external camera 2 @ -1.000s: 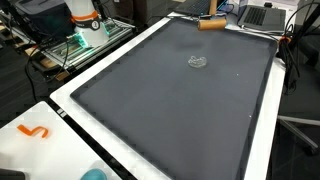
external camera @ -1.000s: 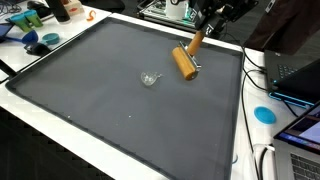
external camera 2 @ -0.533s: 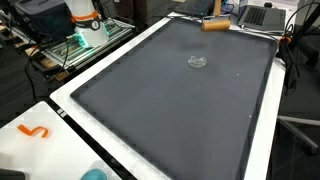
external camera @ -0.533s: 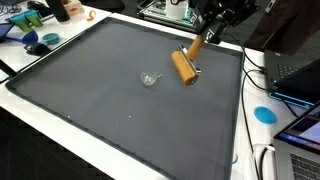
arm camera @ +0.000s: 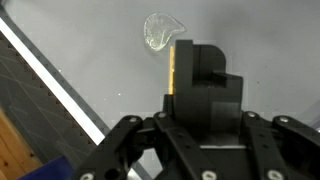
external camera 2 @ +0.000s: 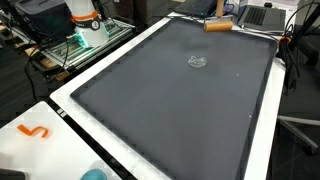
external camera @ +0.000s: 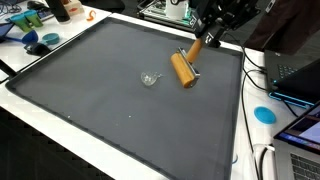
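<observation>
Our claw (external camera: 209, 32) hangs over the far side of the mat, clenched around the upper end of the handle of a roller (external camera: 183, 67). The handle slants down and away from the fingers, so the brown cylinder sits below the claw and a little toward the mat's middle, tilted. The cylinder does not touch the surface but rides well above it. In an exterior view the roller (external camera 2: 217, 26) shows close to the mat's far edge. In the wrist view the claw's black body fills the lower half, and we cannot make out the fingertips there. Beyond the roller, toward the centre of the dark grey mat (external camera: 90, 95), a small clear crumpled piece (external camera: 149, 78) lies flat, near the cylinder but apart from it. It also shows in the wrist view (arm camera: 160, 30), just past the claw's body. The mat rests on a white table (external camera: 60, 128). A blue disc (external camera: 264, 114) lies off the mat on the table's rim, well apart from the claw.
</observation>
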Motion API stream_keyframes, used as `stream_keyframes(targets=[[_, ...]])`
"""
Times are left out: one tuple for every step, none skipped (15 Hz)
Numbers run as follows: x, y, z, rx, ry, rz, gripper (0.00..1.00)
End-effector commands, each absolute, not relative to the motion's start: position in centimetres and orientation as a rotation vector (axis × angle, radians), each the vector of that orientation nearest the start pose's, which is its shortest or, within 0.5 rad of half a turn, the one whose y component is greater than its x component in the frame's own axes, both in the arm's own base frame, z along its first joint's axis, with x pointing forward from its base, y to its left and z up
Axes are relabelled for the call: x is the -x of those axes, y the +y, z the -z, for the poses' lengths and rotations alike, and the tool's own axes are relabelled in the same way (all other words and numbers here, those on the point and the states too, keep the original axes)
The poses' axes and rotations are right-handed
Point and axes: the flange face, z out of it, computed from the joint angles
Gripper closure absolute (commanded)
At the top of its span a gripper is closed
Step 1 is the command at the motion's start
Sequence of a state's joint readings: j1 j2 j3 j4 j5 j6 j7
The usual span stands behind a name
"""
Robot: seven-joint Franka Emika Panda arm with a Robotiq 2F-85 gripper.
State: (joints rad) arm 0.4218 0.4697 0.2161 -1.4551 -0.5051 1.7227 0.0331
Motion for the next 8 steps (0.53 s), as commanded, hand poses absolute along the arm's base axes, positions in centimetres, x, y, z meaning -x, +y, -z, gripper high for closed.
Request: stream_keyframes(targets=[[-58.6,34.6,-41.72,3.36,-1.255,-0.087,0.76],[-58.75,34.53,-41.79,3.36,-1.249,-0.084,0.76],[-58.9,34.43,-41.85,3.359,-1.242,-0.082,0.76],[-59.03,34.3,-41.9,3.359,-1.235,-0.08,0.76],[-59.15,34.22,-41.95,3.359,-1.23,-0.074,0.76],[-59.27,34.11,-42.0,3.354,-1.225,-0.068,0.76],[-59.43,33.99,-42.05,3.344,-1.223,-0.068,0.76],[-59.56,33.87,-42.11,3.343,-1.215,-0.066,0.76]])
